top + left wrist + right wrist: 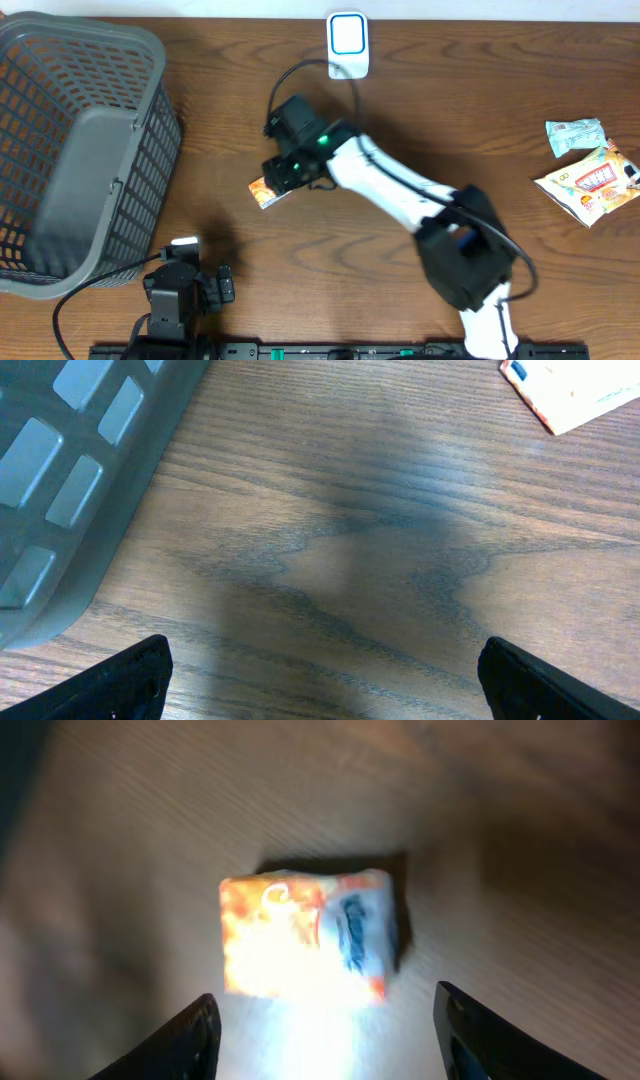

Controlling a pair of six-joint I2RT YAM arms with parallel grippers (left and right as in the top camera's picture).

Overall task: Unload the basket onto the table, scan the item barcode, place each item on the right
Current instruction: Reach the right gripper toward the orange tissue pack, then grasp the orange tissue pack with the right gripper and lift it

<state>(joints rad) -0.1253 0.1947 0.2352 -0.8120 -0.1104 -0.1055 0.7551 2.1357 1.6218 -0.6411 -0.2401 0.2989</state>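
Far L on table (450, 110): basket (150, 140). Back ctr: scanner (347, 40). Mid-table, R of basket, in front of scanner: small packet (264, 190), under R gripper (325, 1040). Far R: snack bag (590, 185), smaller pouch (575, 135) just behind it.

Orange packet (305, 935) shows blurred, glare-washed; print illegible. Right gripper (285, 175) hides most of it overhead. Basket (155, 140) runs off-frame left.
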